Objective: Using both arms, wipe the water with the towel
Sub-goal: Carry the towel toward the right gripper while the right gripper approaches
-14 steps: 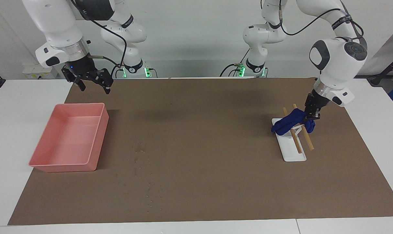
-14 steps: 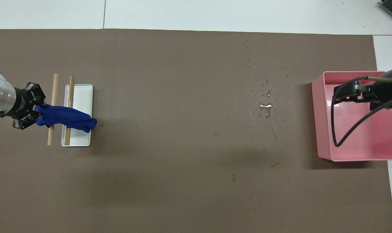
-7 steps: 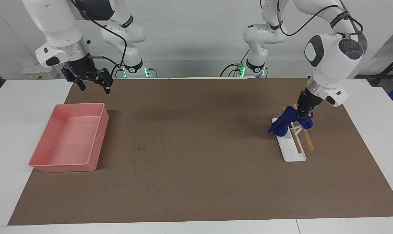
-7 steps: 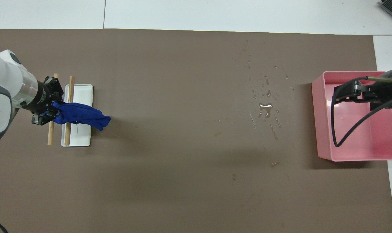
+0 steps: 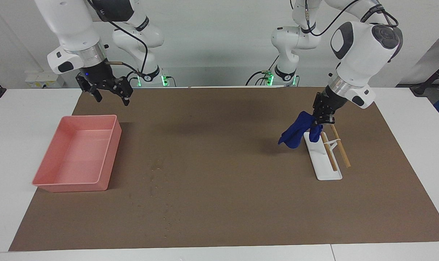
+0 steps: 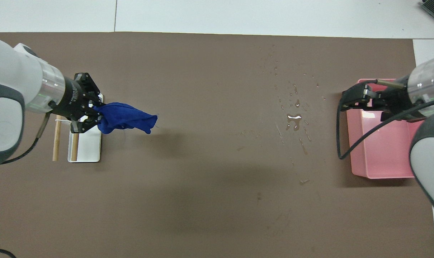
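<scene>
A pink tray (image 5: 76, 154) was seen at the right arm's end of the brown mat (image 5: 226, 203); nothing could be made out inside it. The water (image 6: 294, 120) lay as a small puddle and a scatter of droplets on the mat, beside the tray toward the left arm's end, well apart from the white stand (image 5: 323, 159). That flat stand carried two wooden sticks (image 5: 335, 146) and nothing else.

The towel (image 5: 300, 129) was held pinched in the left gripper (image 5: 323, 119), whose fingertips were closed on the middle of the cloth. The towel hung free in the air, over the edge of the stand nearest the tray, its loose ends drooping toward the mat without any visible contact. The right gripper (image 5: 109, 96) was held with its jaws spread wide and nothing in them, in the air by the tray's edge nearest the water.

Compared with a second earlier, the towel had been lifted clear of the sticks, over which it had been draped, and carried toward the tray. The right gripper had been shifted slightly from over the tray toward the water.
</scene>
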Tool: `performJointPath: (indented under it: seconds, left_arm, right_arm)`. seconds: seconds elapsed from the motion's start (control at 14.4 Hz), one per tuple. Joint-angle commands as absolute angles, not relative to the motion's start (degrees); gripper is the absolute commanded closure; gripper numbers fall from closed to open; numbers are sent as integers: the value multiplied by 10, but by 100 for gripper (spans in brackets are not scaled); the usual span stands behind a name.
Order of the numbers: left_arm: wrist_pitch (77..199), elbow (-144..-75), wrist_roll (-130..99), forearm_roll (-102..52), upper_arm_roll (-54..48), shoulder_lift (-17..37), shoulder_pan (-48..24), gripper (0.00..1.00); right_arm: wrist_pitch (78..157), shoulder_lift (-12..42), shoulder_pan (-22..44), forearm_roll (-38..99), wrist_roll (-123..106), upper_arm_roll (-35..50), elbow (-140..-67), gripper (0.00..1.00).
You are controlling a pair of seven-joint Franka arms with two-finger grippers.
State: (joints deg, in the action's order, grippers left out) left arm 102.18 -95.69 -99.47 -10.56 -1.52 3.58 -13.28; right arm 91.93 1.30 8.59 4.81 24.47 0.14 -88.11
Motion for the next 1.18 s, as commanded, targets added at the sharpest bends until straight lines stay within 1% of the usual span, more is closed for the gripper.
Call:
performJointPath:
  seconds: [0.0,0.21,0.35,0.49,0.7,0.77,0.9,1.11]
  left_arm:
    - [1057,-947,-1102,-113,-32,36,-177,100]
    - [1098,-947,-1192,-112,-38,36,-244,100]
    - [1142,-946,-1256,-112,-39,38,-274,100]
    - [1193,-946,-1311,-112,-39,38,-297,100]
    - [1238,-945,-1374,-106,-39,40,-317,100]
    - [1244,-940,-1382,-106,-40,40,-319,100]
    - [1247,-918,-1397,-111,-46,41,-319,100]
    - [1263,-913,-1435,-112,-47,40,-319,100]
  right_arm:
    - [952,9,112,101,340,3,-896,0]
    - [983,22,171,105,503,3,-892,1]
    - [1004,33,192,108,608,4,-890,1]
    - [1026,42,208,143,684,4,-887,1]
    - [1065,58,234,153,760,4,-889,2]
    - [1067,60,235,163,770,4,-888,4]
    - [1092,65,236,181,802,4,-885,4]
    - [1105,74,236,189,820,4,-875,4]
